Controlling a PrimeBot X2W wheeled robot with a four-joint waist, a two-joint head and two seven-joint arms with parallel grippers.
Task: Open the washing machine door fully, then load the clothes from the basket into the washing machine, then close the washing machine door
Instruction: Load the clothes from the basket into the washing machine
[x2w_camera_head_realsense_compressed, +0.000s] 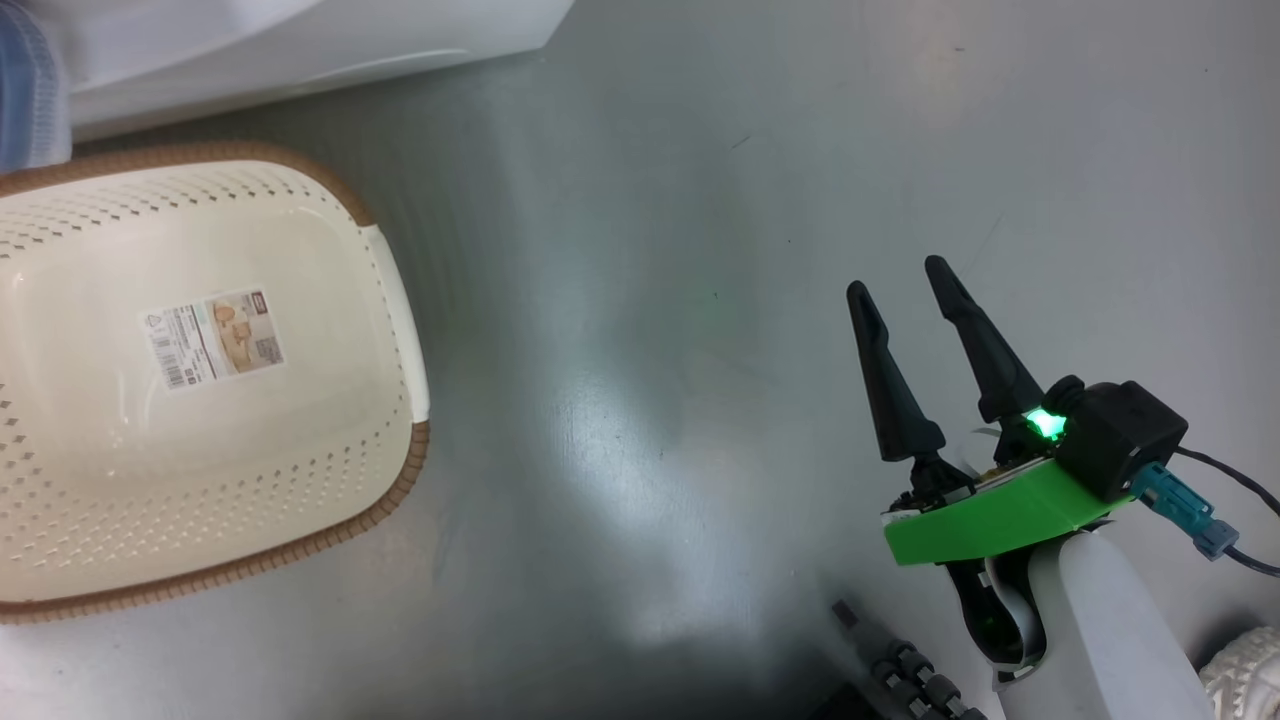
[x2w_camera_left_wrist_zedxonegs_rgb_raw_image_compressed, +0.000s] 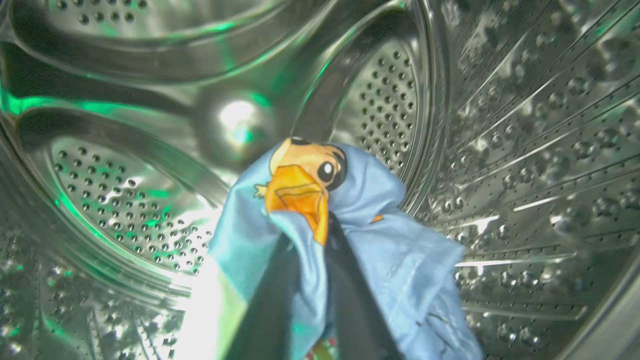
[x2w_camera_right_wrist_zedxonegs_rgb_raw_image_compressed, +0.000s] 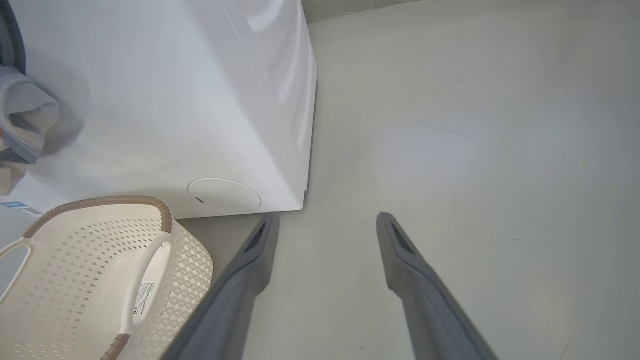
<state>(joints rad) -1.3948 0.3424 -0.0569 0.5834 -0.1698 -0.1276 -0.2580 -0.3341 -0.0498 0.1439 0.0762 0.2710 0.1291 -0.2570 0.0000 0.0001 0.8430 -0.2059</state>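
Inside the steel drum (x2w_camera_left_wrist_zedxonegs_rgb_raw_image_compressed: 525, 150) of the washing machine (x2w_camera_right_wrist_zedxonegs_rgb_raw_image_compressed: 175, 100), the left gripper (x2w_camera_left_wrist_zedxonegs_rgb_raw_image_compressed: 316, 229) is clamped on light-blue clothes (x2w_camera_left_wrist_zedxonegs_rgb_raw_image_compressed: 400, 260). The right gripper (x2w_camera_head_realsense_compressed: 898, 277) hangs with its fingers spread above the floor (x2w_camera_head_realsense_compressed: 650, 300), well apart from the basket (x2w_camera_head_realsense_compressed: 400, 490).

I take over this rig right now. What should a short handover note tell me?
Left end effector: shut on a light-blue garment, inside the drum.
Right end effector: open, holding nothing, above the floor.
Basket: beside the washing machine, looks empty.
Done: door must be open, basket emptied.
To do: release the garment, pull the arm out, close the door.
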